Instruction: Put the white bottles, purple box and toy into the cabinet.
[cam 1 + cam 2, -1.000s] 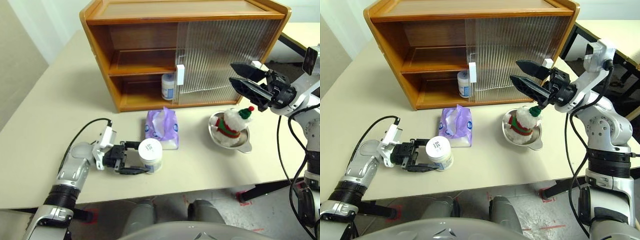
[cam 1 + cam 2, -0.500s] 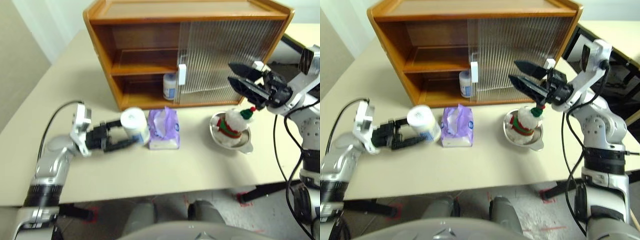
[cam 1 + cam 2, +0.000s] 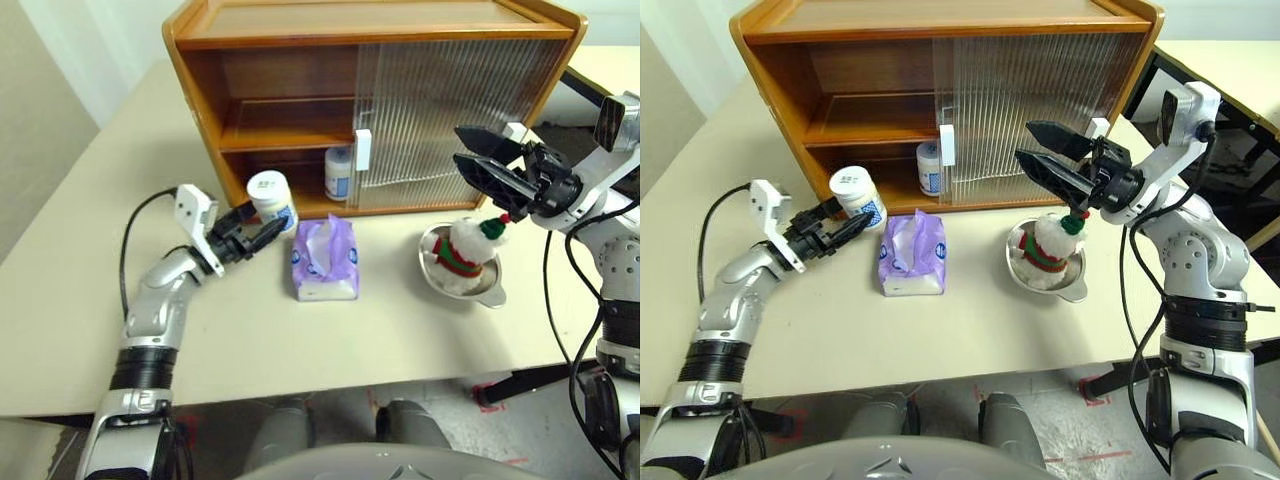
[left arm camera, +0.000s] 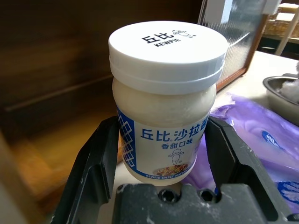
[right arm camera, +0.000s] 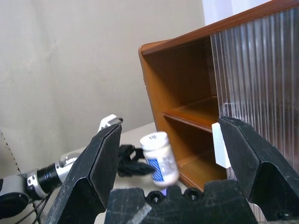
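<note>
Left gripper (image 3: 258, 228) is clamped on a white bottle (image 3: 272, 199), one black finger on each side of the label, cap up, jar tilted slightly; it's held off the table (image 3: 80, 270) right in front of the cabinet's (image 3: 370, 20) open left half, at about 10 o'clock from the purple box (image 3: 324, 258) and just beside it. In the left wrist view the jar (image 4: 167, 109) sits square between the fingers (image 4: 91, 177), with the dark lower compartment behind it and the purple pack off to one side. Right gripper (image 3: 478, 160) is spread wide with nothing in it, hanging in the air in front of the ribbed sliding door (image 3: 450, 110), just above the toy (image 3: 466, 244) at roughly its 12 o'clock. The toy, a plush snowman with a green hat, sits upright in the metal bowl (image 3: 492, 287) on the table, at 3 o'clock from the purple box and well apart from it. Second white bottle (image 3: 338, 172) stands upright on the cabinet's bottom level, at the edge of the door, partly behind the white handle (image 3: 362, 149). Upper shelf's open half looks bare. Purple box lies flat on the table in front of the cabinet, near its centre, tissue poking out of the top.
</note>
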You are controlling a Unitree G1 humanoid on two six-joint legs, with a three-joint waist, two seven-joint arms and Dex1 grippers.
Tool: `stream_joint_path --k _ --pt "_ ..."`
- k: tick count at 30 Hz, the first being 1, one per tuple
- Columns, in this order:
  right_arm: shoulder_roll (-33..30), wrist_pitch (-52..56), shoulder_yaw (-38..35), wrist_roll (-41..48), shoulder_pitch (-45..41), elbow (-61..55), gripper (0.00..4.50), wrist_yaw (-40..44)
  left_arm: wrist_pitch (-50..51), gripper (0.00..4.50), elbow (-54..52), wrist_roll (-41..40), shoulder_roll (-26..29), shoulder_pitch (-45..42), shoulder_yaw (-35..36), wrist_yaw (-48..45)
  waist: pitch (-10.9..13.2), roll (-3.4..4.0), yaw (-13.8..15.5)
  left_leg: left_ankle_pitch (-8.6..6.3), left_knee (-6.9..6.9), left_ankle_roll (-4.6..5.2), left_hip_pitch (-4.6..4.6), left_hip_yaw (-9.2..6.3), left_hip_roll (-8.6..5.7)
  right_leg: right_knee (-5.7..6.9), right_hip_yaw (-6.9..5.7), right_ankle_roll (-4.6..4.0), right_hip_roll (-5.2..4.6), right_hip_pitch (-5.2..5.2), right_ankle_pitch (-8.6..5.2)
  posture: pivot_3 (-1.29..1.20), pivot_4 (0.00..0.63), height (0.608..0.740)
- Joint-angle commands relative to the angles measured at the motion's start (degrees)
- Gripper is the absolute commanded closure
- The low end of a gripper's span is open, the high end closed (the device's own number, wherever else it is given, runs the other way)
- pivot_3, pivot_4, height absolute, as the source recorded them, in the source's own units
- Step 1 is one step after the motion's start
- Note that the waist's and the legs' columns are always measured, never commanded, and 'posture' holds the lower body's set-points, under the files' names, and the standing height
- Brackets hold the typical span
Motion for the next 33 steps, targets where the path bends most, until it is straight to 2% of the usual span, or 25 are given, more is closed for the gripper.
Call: stream_joint_path --k 1,6,16,24,33 --pt "-0.04 -0.5 -0.59 0.34 1.23 -1.47 0.0 -0.61 -1.48 1.44 1.32 2.47 -1.14 -0.56 0.09 4.48 0.0 0.0 -0.05 0.0 0.0 0.0 0.0 0.0 0.0 0.0 0.0 0.0 0.0 0.0 0.0 0.03 0.0 0.74" --pt "0.34 -0.79 -0.37 0.3 1.48 -1.69 0.0 -1.05 -2.92 1.44 3.99 5.71 -3.38 -2.94 -0.44 10.01 -0.01 -0.01 -0.06 0.0 0.01 0.0 0.01 0.01 -0.03 0.02 0.0 0.0 0.15 0.0 0.0 0.02 0.0 0.74" --pt "0.57 -1.07 -0.55 0.29 1.9 -1.94 0.0 -1.2 -2.3 1.44 6.86 5.16 -5.52 -7.19 0.63 13.64 0.0 -0.03 -0.11 0.05 0.04 0.09 -0.03 0.02 -0.08 -0.02 0.01 0.08 0.28 0.01 0.05 0.01 0.0 0.74" --pt "0.65 -1.46 -0.76 0.43 2.33 -2.1 0.0 -1.36 -3.96 1.44 12.34 8.37 -7.02 -10.75 0.28 19.57 -0.01 -0.03 -0.16 0.09 0.05 0.15 -0.02 0.03 -0.08 0.0 0.04 0.1 0.34 0.02 0.07 0.01 0.0 0.74" --pt "0.83 -1.79 -0.8 0.57 2.89 -2.53 0.0 -1.63 -5.86 1.44 17.69 11.51 -11.53 -15.02 -0.22 27.84 -0.02 -0.06 -0.08 0.08 0.06 0.15 -0.07 0.04 -0.1 -0.05 0.04 0.15 0.34 0.02 0.09 0.0 0.0 0.74"
